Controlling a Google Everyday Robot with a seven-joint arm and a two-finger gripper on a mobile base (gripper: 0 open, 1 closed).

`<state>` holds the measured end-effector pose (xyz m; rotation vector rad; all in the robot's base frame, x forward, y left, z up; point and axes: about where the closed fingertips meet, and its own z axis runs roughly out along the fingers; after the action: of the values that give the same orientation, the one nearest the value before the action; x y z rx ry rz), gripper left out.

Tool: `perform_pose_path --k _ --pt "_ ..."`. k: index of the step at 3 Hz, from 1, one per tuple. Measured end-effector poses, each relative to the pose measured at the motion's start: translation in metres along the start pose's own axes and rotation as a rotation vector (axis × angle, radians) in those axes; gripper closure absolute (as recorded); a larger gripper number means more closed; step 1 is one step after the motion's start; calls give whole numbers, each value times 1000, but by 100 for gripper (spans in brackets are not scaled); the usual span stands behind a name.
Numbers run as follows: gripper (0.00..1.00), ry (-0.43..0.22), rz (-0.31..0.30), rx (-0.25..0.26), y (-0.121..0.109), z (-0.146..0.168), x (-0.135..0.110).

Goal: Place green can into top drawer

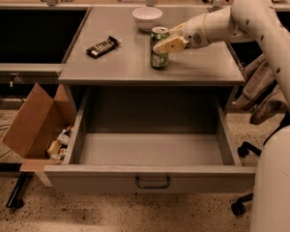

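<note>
The green can point(158, 57) stands upright on the grey countertop point(111, 66), near its middle. My gripper point(166, 45) reaches in from the right at the can's upper half, and its tan tip lies across the can's right side. The can rests on the countertop. The top drawer point(150, 151) is pulled wide open below the countertop and holds nothing. Its plain front carries a small dark handle point(152, 181).
A white bowl point(147, 17) sits behind the can. A dark snack bar point(103, 46) lies to the can's left. An open cardboard box point(31, 122) with scraps stands on the floor at the left. An office chair point(261, 98) and my white base point(278, 182) are at the right.
</note>
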<state>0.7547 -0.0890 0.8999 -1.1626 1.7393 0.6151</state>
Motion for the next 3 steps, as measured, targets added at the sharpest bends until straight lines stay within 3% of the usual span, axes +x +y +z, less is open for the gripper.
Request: perform_pose_path --k 1,2,3 --pt "73 -5 -25 -13 9 0 -8" --pt "96 -19 -61 -26 21 -8 -20" --pt "100 -29 -69 -52 48 -28 -32"
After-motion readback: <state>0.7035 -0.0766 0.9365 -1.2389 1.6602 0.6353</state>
